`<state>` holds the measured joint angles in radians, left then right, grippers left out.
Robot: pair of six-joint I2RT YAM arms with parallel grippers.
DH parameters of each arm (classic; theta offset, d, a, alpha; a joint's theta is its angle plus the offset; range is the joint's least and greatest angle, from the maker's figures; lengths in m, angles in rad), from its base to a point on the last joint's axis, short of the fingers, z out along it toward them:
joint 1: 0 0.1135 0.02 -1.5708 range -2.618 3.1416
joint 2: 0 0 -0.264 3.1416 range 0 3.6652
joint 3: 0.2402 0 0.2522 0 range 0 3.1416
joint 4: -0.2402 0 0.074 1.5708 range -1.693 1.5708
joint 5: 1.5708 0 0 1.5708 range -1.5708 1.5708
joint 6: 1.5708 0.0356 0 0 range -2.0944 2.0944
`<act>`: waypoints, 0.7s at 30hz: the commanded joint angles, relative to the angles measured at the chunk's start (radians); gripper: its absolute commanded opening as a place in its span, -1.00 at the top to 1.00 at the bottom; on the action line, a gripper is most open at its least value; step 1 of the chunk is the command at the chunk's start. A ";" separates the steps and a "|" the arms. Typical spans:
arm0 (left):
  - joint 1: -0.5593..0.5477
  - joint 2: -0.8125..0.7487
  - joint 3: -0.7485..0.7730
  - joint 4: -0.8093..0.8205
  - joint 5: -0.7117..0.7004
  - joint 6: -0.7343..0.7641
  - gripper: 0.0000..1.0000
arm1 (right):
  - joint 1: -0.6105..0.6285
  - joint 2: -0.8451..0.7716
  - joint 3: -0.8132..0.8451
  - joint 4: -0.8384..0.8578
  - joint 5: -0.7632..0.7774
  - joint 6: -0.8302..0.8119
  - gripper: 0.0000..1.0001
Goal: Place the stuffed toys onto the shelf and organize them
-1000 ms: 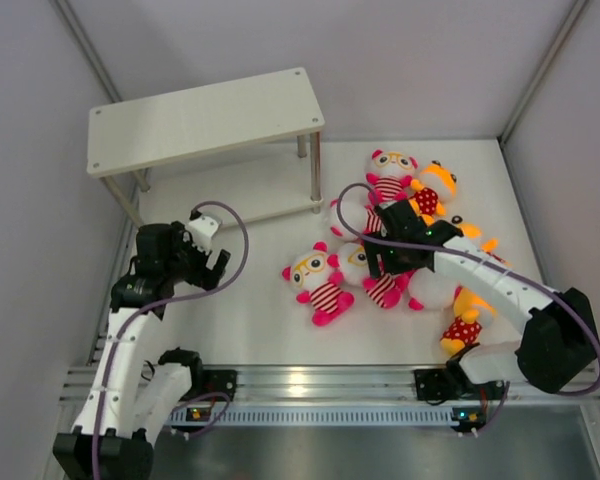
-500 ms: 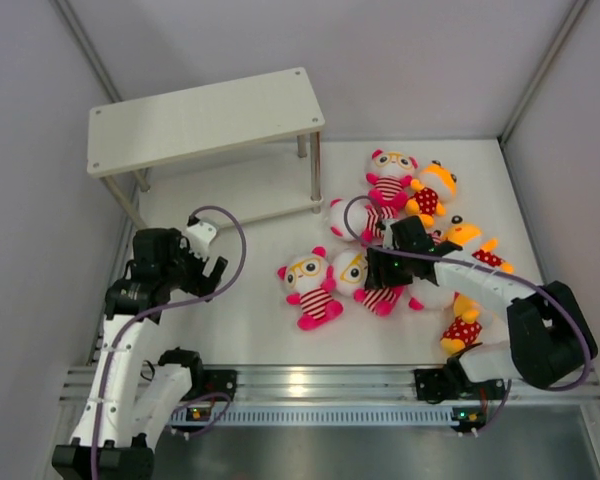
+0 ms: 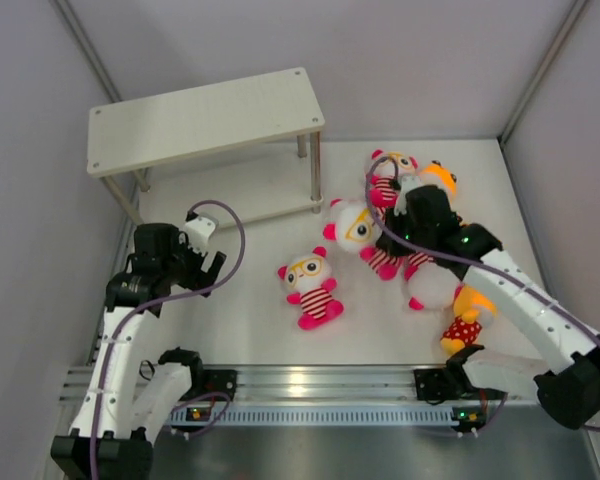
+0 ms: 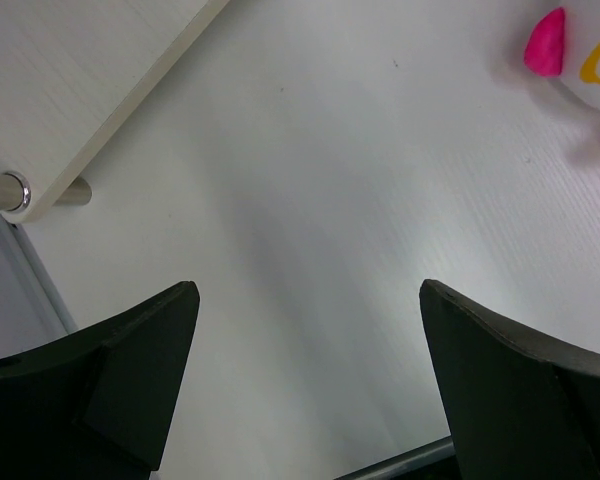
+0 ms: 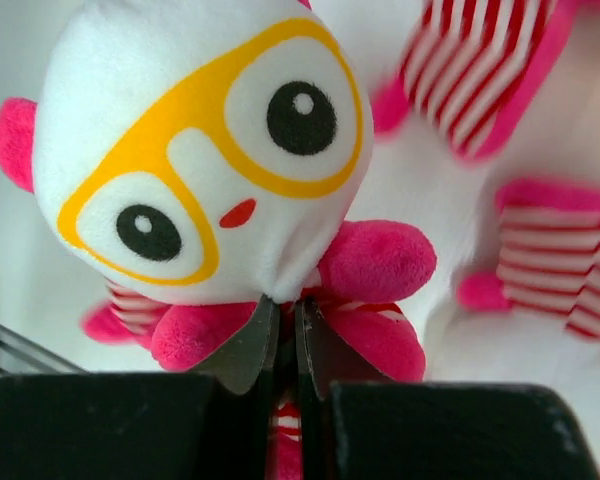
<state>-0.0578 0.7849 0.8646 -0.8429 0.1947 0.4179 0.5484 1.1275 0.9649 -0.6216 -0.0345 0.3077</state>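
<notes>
One striped toy [image 5: 195,150] is pinched below its head in my right gripper [image 5: 285,340], jaws squeezed almost together because the fabric is soft, near the shelf [image 3: 205,120] end. My left gripper [image 4: 310,370] hangs wide open, empty, over the tabletop [image 4: 330,180].

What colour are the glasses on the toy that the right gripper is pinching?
Yellow, on the toy with the white head; the right wrist view shows it best.

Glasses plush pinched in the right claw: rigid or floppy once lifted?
Probably floppy: the right claw pinches only a thin fold of the glasses plush below its big head, so it may dangle. Fuzzy fabric likely resists slipping.
</notes>
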 commanded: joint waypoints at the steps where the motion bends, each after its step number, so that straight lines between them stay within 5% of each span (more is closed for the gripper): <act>1: 0.003 0.027 0.014 0.001 -0.083 -0.016 -0.96 | 0.031 -0.037 0.375 -0.078 0.131 0.025 1.00; 4: 0.003 0.036 0.011 0.001 -0.065 -0.022 -0.96 | 0.038 0.119 0.805 -0.092 0.113 0.045 1.00; 10: 0.003 0.022 0.028 0.002 -0.054 -0.039 -0.96 | 0.056 0.582 1.395 -0.110 0.116 0.097 1.00; 12: 0.003 0.011 0.025 0.002 -0.054 -0.037 -0.96 | 0.056 0.664 1.515 -0.066 0.136 0.146 1.00; 17: 0.001 0.016 0.016 0.001 -0.041 -0.028 -0.96 | 0.065 0.771 1.488 0.180 0.084 0.269 1.00; 21: 0.001 0.027 0.014 0.002 -0.035 -0.025 -0.96 | 0.110 0.891 1.586 0.210 0.127 0.295 1.00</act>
<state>-0.0574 0.8101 0.8642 -0.8425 0.1448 0.3946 0.6083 2.0045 2.4573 -0.5156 0.0780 0.5365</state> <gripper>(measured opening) 0.982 0.030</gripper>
